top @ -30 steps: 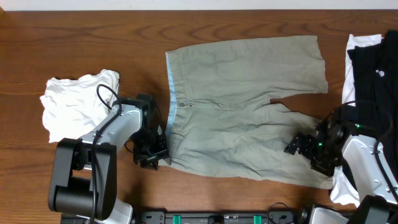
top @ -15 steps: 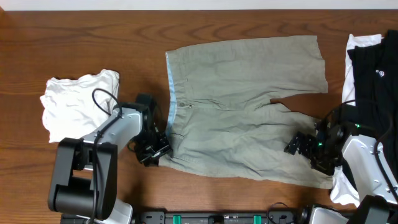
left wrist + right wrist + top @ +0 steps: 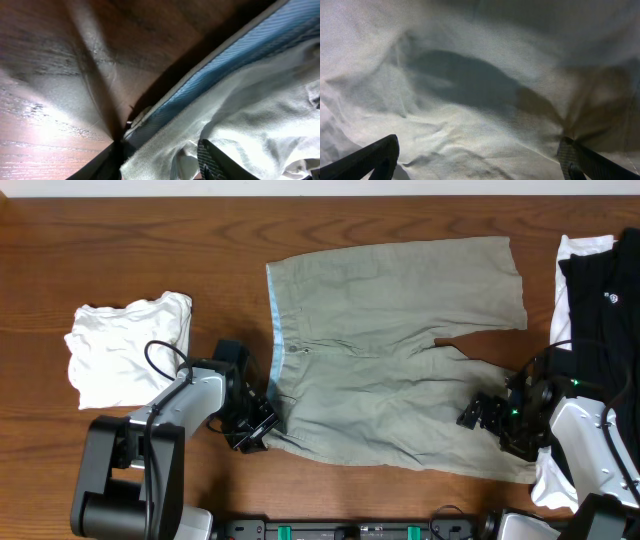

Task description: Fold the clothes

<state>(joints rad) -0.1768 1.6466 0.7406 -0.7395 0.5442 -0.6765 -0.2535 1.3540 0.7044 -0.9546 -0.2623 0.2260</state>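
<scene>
The khaki shorts [image 3: 390, 350] lie flat in the middle of the table, pale blue waistband [image 3: 272, 330] to the left, legs to the right. My left gripper [image 3: 262, 425] is at the waistband's near corner. In the left wrist view its fingers [image 3: 162, 162] are apart, with the bunched corner of the shorts [image 3: 260, 105] between them, beside the blue band [image 3: 235, 60]. My right gripper [image 3: 478, 415] is low over the hem of the near leg. In the right wrist view its fingers [image 3: 477, 160] are wide open over the wrinkled cloth [image 3: 470, 75].
A white folded garment [image 3: 125, 350] lies left of the shorts, close to my left arm. A black garment [image 3: 605, 280] on white cloth [image 3: 575, 250] lies at the right edge, next to my right arm. The wooden table [image 3: 130, 240] is bare at the back left.
My left gripper has turned a little, staying at the waistband's near corner. The right arm and the shorts have not moved.
</scene>
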